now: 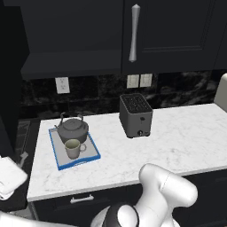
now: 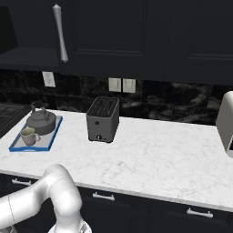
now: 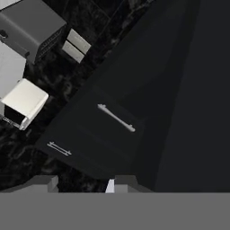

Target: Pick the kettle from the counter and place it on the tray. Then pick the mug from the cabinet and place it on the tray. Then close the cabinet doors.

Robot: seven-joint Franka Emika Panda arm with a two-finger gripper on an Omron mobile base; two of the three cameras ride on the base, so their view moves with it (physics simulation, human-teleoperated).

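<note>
Left base view: tray (image 1: 60, 162) sits near the counter's (image 1: 186, 137) left edge, with wide bare marble right of the toaster (image 1: 135, 115). Kettle (image 1: 72, 128) and mug (image 1: 73, 148) both stand on the tray, mug in front (handle to the right). Cabinet door (image 1: 177, 31) with silver handle (image 1: 134, 33) faces out. Gripper's spread: cannot tell.

White arm (image 1: 166, 190) folded low at frame bottom in both base views — elbow bulging up, dark joint below it. Gripper (image 3: 81, 183) tips just poke up in hand view — opening can't be judged.
</note>
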